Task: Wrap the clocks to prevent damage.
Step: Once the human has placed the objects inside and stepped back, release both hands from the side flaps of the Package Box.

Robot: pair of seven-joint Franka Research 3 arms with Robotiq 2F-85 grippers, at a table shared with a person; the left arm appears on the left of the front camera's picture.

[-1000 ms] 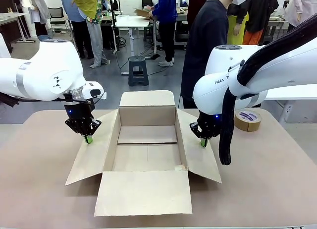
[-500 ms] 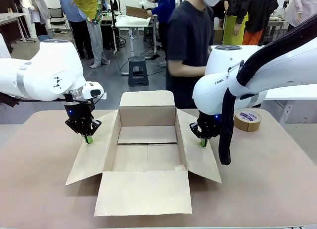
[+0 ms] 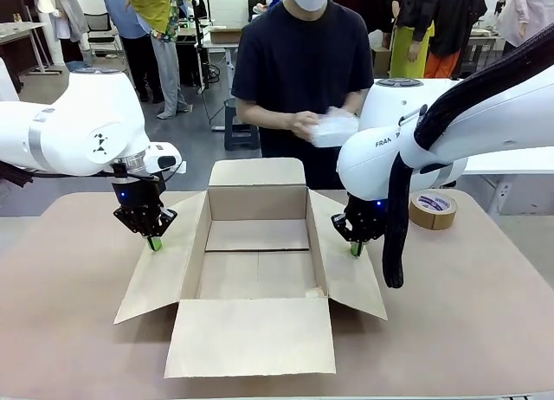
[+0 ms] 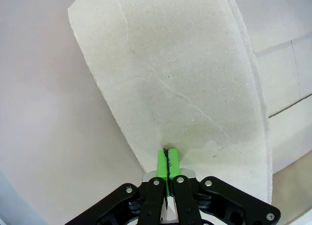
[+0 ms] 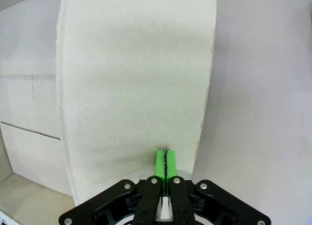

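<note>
on the tan table (image 3: 61,322) sits an open cardboard box (image 3: 258,203). left gripper (image 3: 154,242) and right gripper (image 3: 356,248) point down, clenched empty, tips touching its left flap (image 3: 164,279) and right flap (image 3: 348,283).

Grey floor (image 3: 195,140), white desks (image 3: 216,38) farther back, black office chair (image 3: 102,26) at left, people standing about, even indoor light, tan counter (image 3: 485,313) in front.

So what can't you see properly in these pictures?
- Front view: the white bundle is partly covered by the person's hands. Whether a clock is inside it is hidden.
- Front view: the print on the tape roll is too small to read.
- Wrist views: it is impossible to tell whether the shut left gripper and right gripper actually touch the flaps of the cardboard box.
</note>
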